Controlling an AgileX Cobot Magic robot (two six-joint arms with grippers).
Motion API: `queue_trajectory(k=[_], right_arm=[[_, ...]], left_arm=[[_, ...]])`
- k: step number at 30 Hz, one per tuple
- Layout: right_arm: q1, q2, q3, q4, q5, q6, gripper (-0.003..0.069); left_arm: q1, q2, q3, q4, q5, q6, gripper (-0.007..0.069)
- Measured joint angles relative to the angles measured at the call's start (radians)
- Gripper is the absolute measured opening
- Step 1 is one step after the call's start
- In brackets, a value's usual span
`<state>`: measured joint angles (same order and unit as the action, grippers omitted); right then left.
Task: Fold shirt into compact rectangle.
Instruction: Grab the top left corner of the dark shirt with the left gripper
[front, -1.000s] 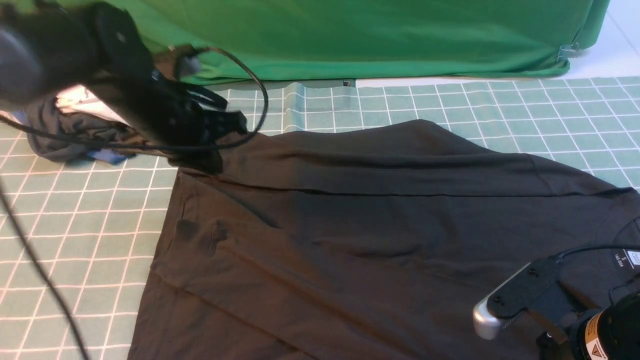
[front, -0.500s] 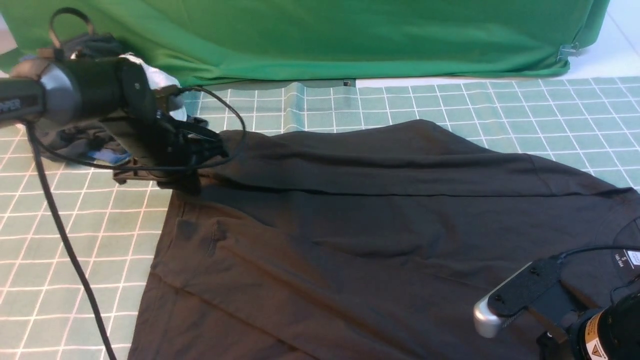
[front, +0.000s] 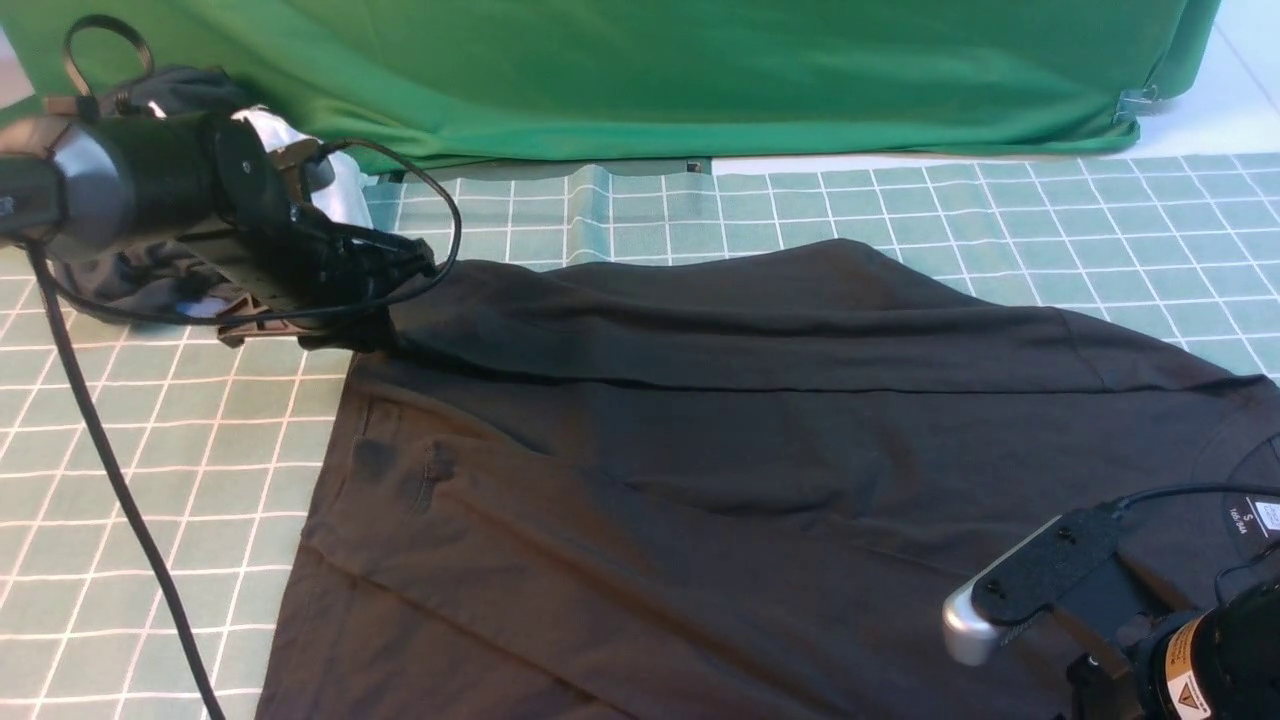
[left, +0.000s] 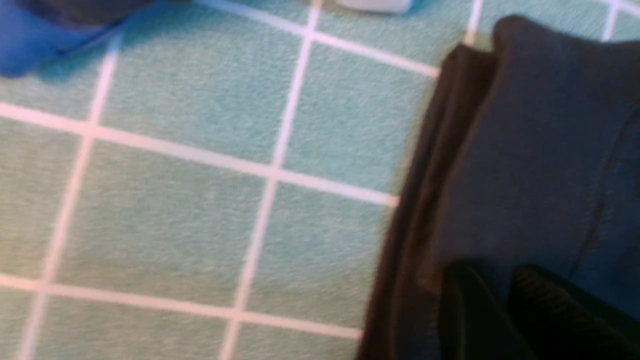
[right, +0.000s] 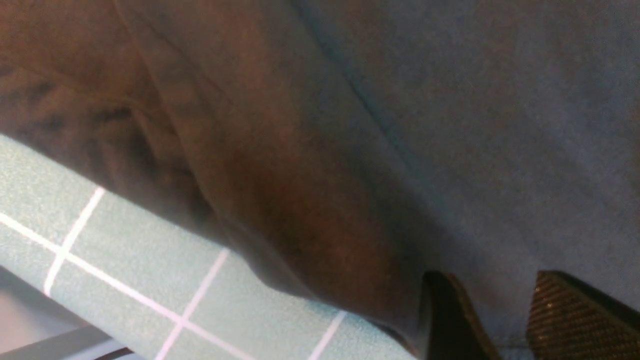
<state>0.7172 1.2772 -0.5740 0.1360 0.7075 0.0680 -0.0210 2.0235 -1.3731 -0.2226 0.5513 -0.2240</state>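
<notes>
Green cloth (front: 700, 70) is hanging along the back, behind the shirt. The desk (front: 150, 450), under a pale green grid mat, is carrying everything.

The shirt (front: 700, 450) is lying spread over the middle and right of the desk, black, hem to the left and neck to the right. Its far long side is lying folded over the body, making a straight crease from left to right. Its near part is running out of the front view.

The left arm (front: 130, 190) is reaching in at the shirt's far left corner. The right arm (front: 1200, 660) is sitting low over the shirt's near right part, by the neck.

A garment bundle (front: 130, 280), dark grey with white and blue, is lying just beyond the shirt's far left corner. A black cable (front: 120, 490) is trailing over the mat left of the shirt.

Left gripper (left: 500, 280): fingers standing slightly apart over the shirt's edge; gripping or released, cannot tell.
Right gripper (right: 492, 280): fingers parted with shirt fabric showing between them, near the shirt's edge; holding or not, cannot tell.

A white label (front: 1268, 516) is showing inside the shirt's neck.
</notes>
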Motion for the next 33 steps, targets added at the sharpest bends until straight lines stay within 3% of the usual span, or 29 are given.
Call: queue_trajectory(k=[5, 11, 21, 26, 29, 31, 33], right_arm=[[0.000, 0.000, 0.000, 0.000, -0.016, 0.000, 0.0245], [0.000, 0.000, 0.000, 0.000, -0.027, 0.000, 0.0245], [0.000, 0.000, 0.000, 0.000, -0.045, 0.000, 0.0245], [0.000, 0.000, 0.000, 0.001, -0.047, 0.000, 0.0245], [0.000, 0.000, 0.000, 0.002, -0.048, 0.000, 0.0245], [0.000, 0.000, 0.000, 0.002, -0.048, 0.000, 0.0245], [0.000, 0.000, 0.000, 0.002, -0.048, 0.000, 0.0245]], left_arm=[[0.000, 0.001, 0.000, -0.045, -0.021, -0.002, 0.0343], [0.003, 0.006, 0.000, -0.074, -0.024, -0.044, 0.0490], [0.004, 0.029, -0.001, -0.112, -0.036, -0.080, 0.0513], [0.010, 0.038, -0.010, -0.126, -0.049, -0.083, 0.0466], [0.010, 0.047, -0.010, -0.124, -0.069, -0.083, 0.0349], [0.010, 0.050, -0.010, -0.119, -0.069, -0.062, 0.0186], [0.010, 0.055, -0.010, -0.119, -0.068, -0.028, 0.0089]])
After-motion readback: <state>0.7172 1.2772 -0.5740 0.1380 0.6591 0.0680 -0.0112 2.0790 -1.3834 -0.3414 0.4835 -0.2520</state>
